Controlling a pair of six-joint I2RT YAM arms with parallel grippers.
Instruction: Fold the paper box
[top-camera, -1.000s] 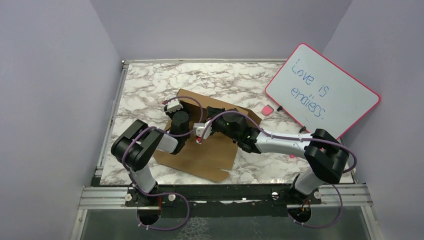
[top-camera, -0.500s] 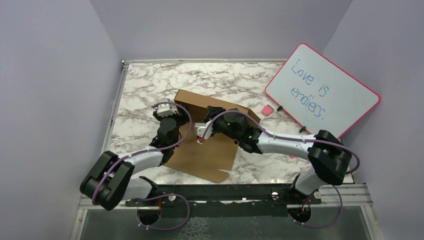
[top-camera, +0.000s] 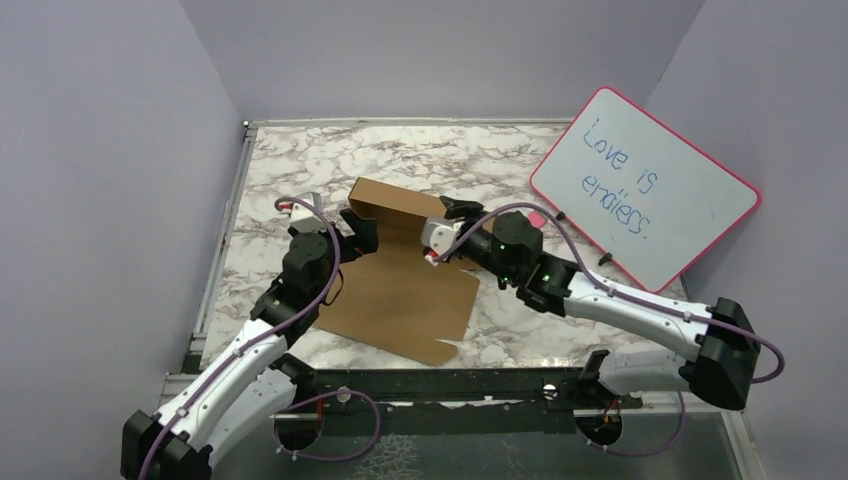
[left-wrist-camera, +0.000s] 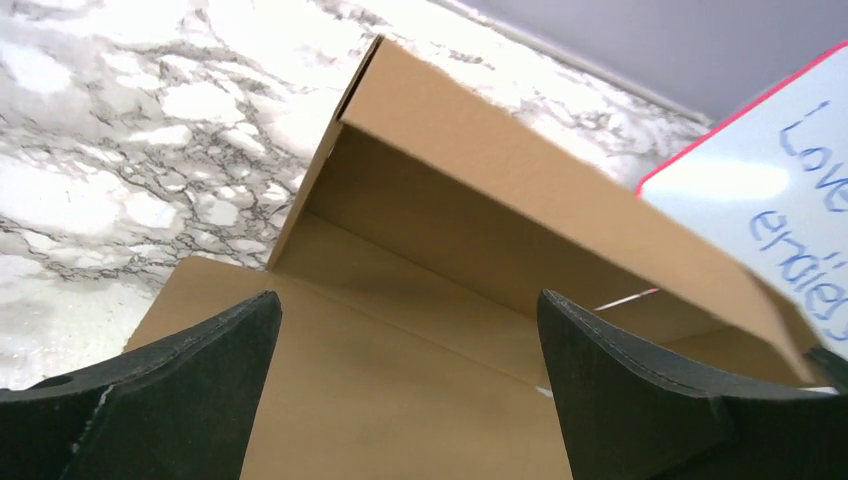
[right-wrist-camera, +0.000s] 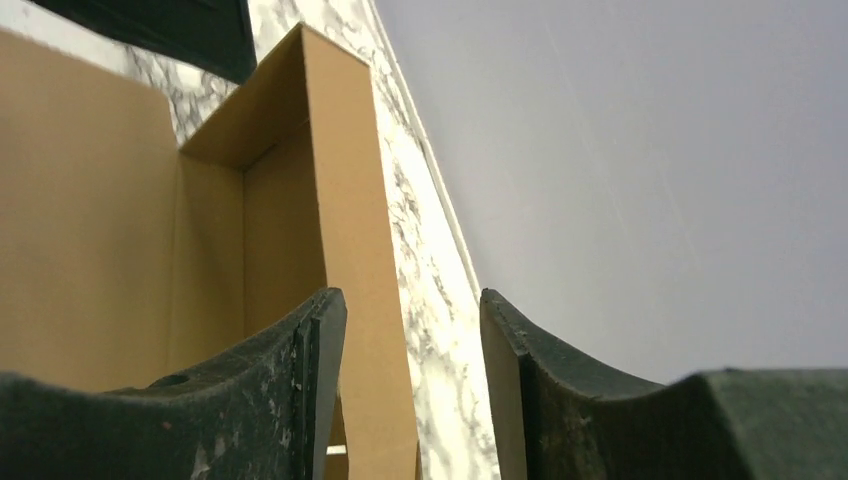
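The paper box (top-camera: 400, 295) is a brown cardboard sheet lying on the marble table, its far flap folded up into a low wall (left-wrist-camera: 450, 200). My left gripper (top-camera: 360, 228) is at the wall's left end. Its jaws (left-wrist-camera: 407, 300) are spread wide over the flat panel with nothing held. My right gripper (top-camera: 452, 210) is at the wall's right end. In the right wrist view its jaws (right-wrist-camera: 411, 298) are open, and the upright cardboard edge (right-wrist-camera: 340, 180) stands between them, near the left finger and away from the right one.
A pink-rimmed whiteboard (top-camera: 645, 190) leans at the back right, and its corner shows in the left wrist view (left-wrist-camera: 790, 170). A pink eraser (top-camera: 536, 218) lies at its foot. Purple walls close in the table on three sides.
Both grippers have opened. The left arm rose higher over the cardboard. The right gripper moved right and toward the back, to the wall's right end.
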